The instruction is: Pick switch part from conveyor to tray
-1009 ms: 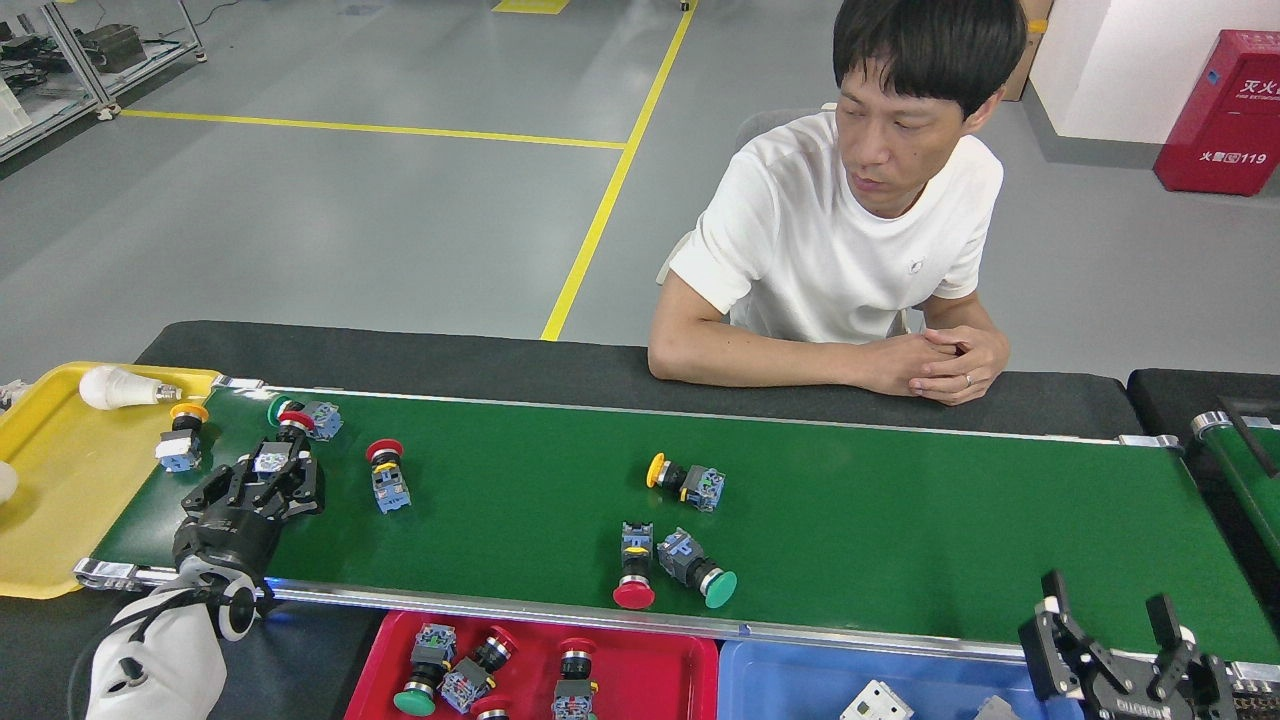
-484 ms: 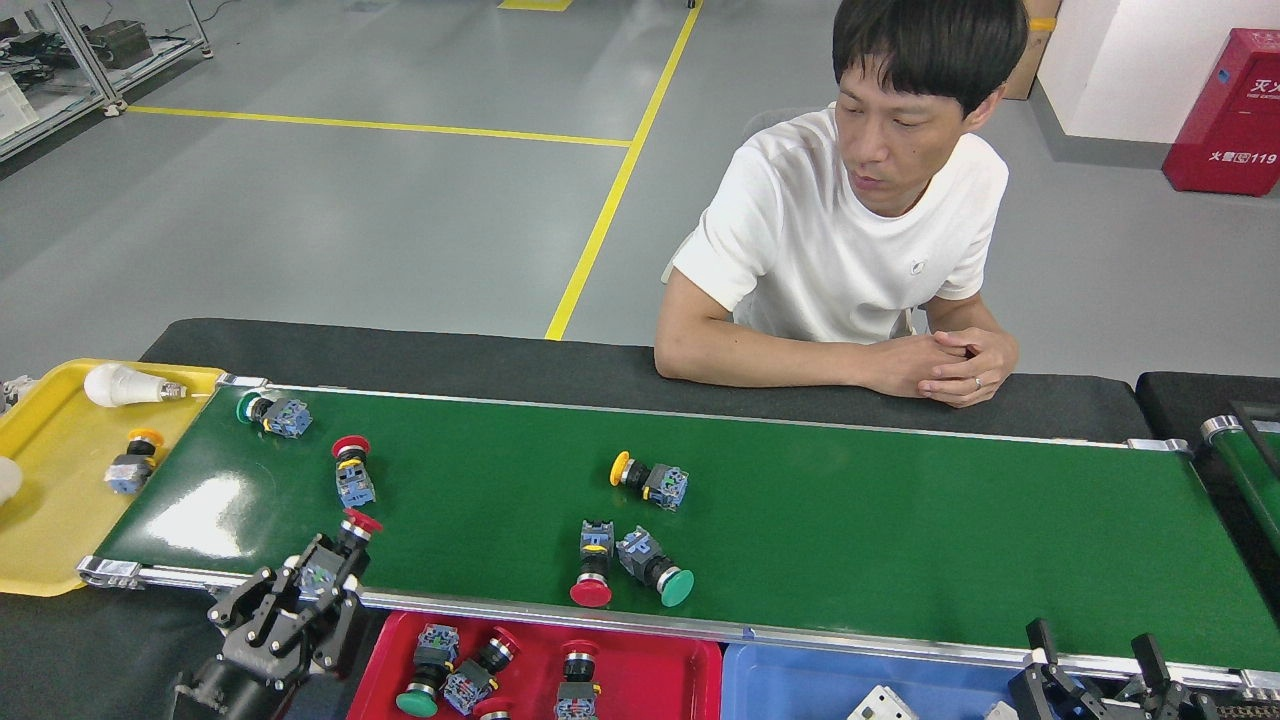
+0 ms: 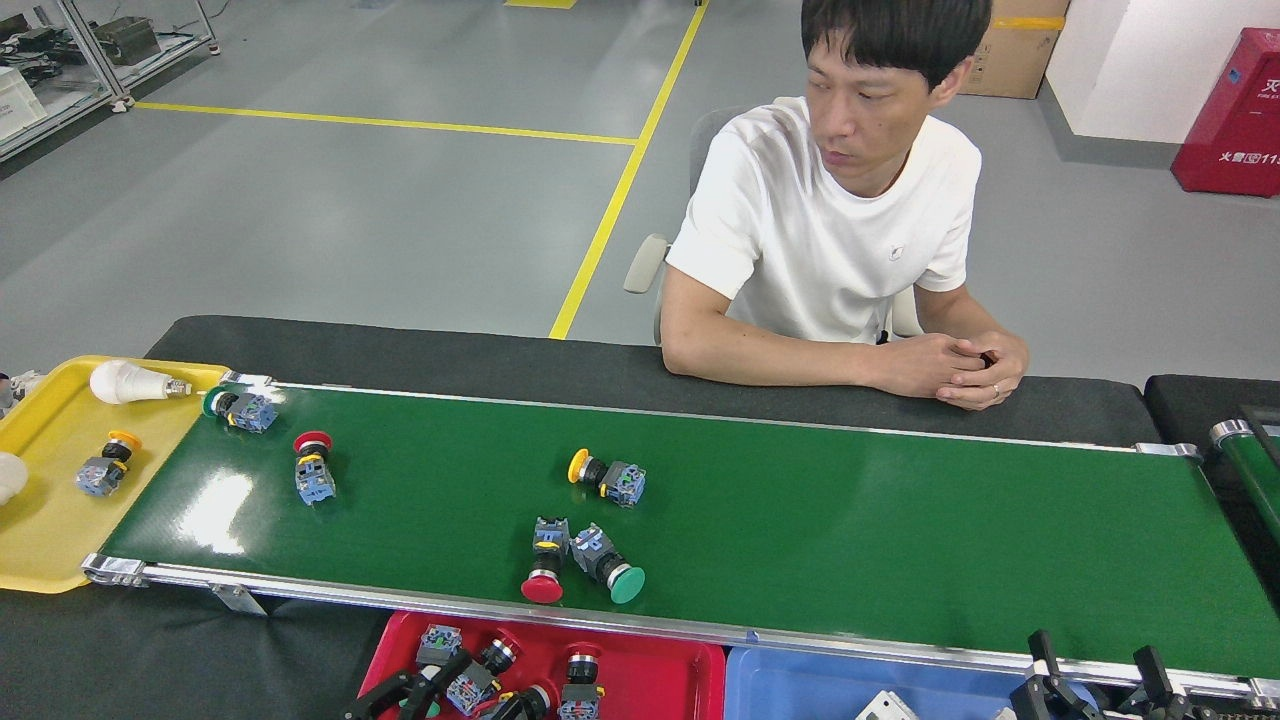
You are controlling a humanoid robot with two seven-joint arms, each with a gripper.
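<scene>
My left hand [image 3: 440,690] has dropped from the conveyor [image 3: 800,510] into the red tray [image 3: 680,660], fingers apart over a just-delivered red-capped switch [image 3: 525,698] (right hand [image 3: 1100,680] open, idle), so next comes the red-capped switch part [image 3: 312,465] far left.

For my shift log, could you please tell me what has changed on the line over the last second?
The left gripper lifted a red-capped switch off the conveyor and carried it down over the red tray. The switches on the belt drifted left, and the yellow-capped switch dropped into the yellow tray. The right gripper stayed low; the person's hands stayed clasped.
</scene>
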